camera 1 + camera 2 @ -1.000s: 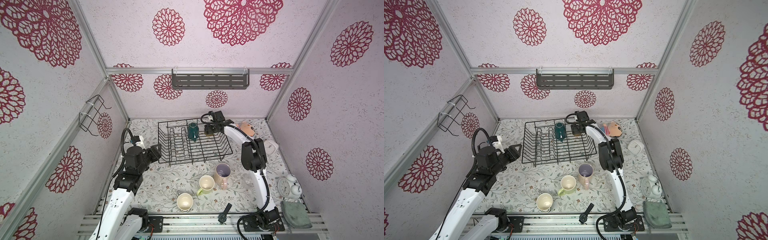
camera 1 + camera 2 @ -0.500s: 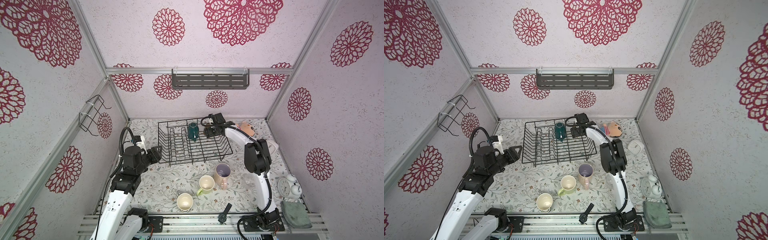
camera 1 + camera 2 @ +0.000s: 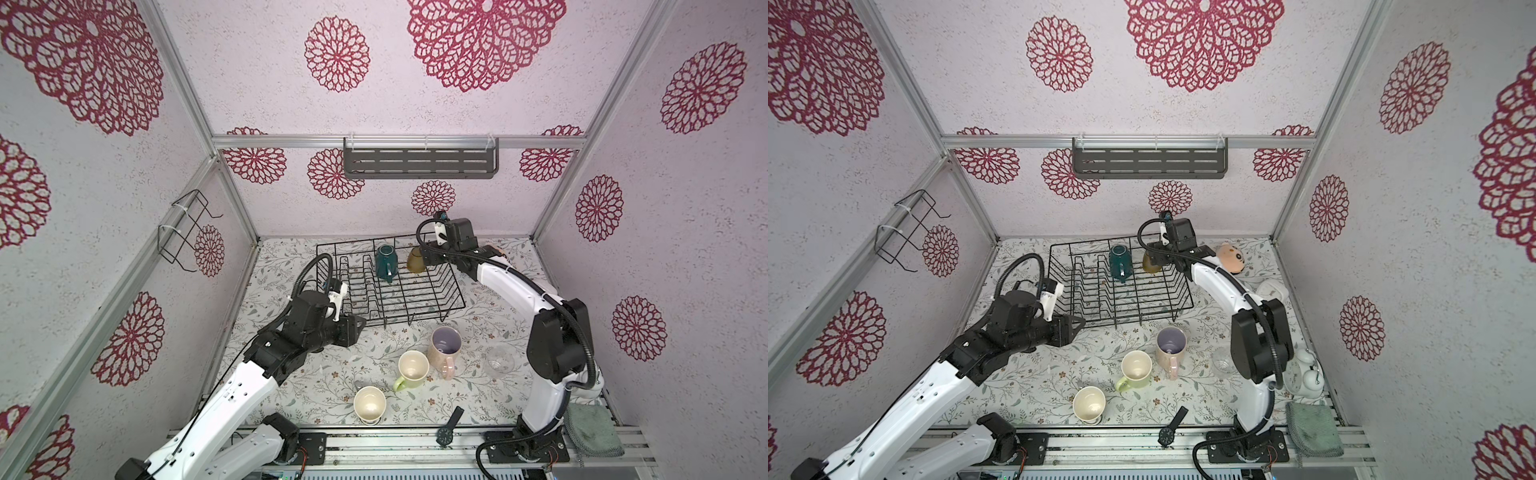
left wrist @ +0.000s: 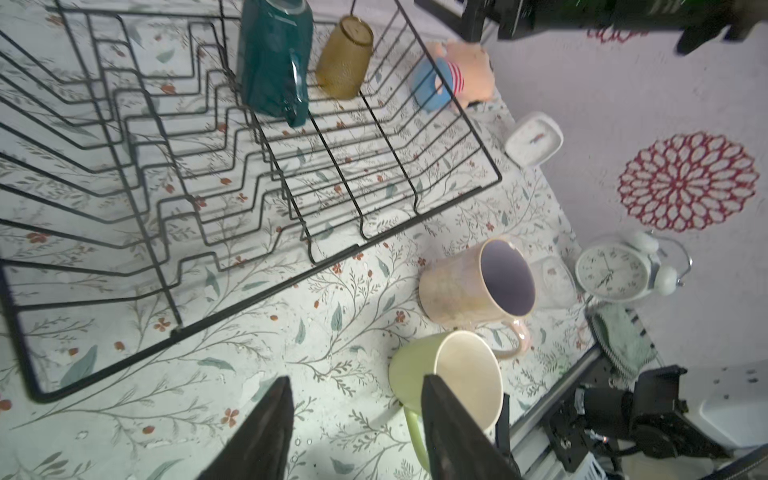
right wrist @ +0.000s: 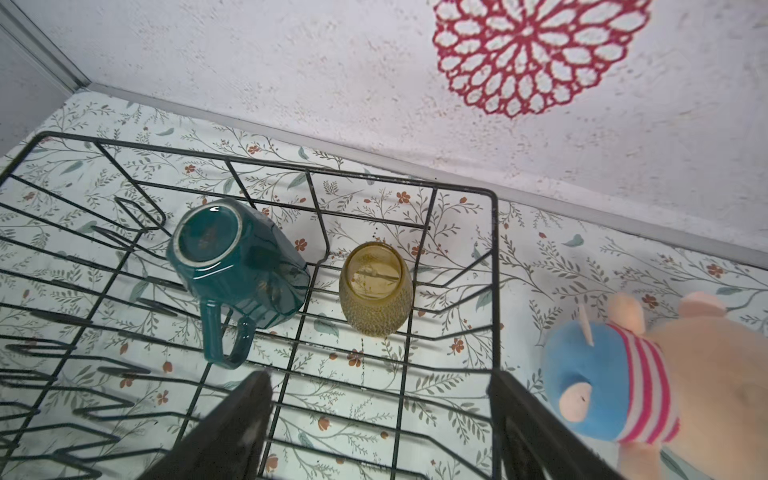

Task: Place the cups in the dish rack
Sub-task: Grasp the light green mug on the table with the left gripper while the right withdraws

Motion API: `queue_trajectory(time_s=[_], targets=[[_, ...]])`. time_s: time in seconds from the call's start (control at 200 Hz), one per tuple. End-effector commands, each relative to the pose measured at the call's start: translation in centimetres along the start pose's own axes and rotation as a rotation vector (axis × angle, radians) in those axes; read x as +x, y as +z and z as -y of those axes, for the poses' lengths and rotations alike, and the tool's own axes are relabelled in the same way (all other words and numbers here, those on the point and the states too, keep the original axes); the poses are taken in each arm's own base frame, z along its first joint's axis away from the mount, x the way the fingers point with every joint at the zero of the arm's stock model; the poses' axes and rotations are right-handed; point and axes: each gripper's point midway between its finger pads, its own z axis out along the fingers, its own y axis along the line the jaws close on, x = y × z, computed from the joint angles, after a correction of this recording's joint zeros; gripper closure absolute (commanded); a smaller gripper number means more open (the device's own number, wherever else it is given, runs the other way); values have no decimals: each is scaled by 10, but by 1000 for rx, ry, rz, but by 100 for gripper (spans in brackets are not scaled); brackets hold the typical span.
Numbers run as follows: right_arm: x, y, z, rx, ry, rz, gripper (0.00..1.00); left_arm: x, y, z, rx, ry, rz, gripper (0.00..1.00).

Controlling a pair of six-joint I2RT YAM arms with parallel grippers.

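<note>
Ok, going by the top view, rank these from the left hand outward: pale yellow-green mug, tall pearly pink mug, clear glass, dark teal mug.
1. Pale yellow-green mug, on the table just past the left hand.
2. Tall pearly pink mug, beside it; dark teal mug, upside down in the dish rack: too close to call.
3. Clear glass, by the right arm.

Bright, even light fills both top views, shadows soft and short under the rack (image 3: 451, 286). Wrist views run dimmer and bluish; the near fingers (image 5: 232, 432) blur, straight edges bow outward.
</note>
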Motion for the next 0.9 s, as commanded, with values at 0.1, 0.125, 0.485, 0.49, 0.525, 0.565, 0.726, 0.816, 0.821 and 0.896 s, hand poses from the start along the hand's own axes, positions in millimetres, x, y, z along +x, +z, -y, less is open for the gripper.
queue_trajectory(time_s=[0.1, 0.125, 0.485, 0.49, 0.525, 0.565, 0.726, 0.816, 0.821, 0.896], targets=[[-38, -49, 10, 42, 41, 222, 14, 16, 21, 27, 53, 104, -131, 46], [-36, -51, 12, 51, 50, 226, 14, 15, 24, 31, 69, 107, -132, 46], [2, -93, 54, 244, 110, 318, 10, 65, 73, 79, 182, 249, -372, 46], [3, -93, 54, 247, 110, 317, 10, 65, 73, 79, 181, 251, -375, 46], [7, -96, 57, 260, 116, 316, 10, 70, 79, 81, 172, 262, -402, 46], [11, -100, 59, 270, 123, 318, 10, 75, 84, 84, 172, 272, -430, 46], [18, -112, 68, 297, 161, 362, 9, 91, 103, 88, 161, 297, -487, 46], [20, -116, 69, 302, 161, 360, 9, 96, 113, 79, 118, 301, -510, 46], [20, -116, 69, 302, 162, 361, 9, 97, 114, 79, 115, 300, -513, 46], [22, -117, 70, 303, 168, 367, 9, 101, 121, 72, 89, 306, -532, 46]])
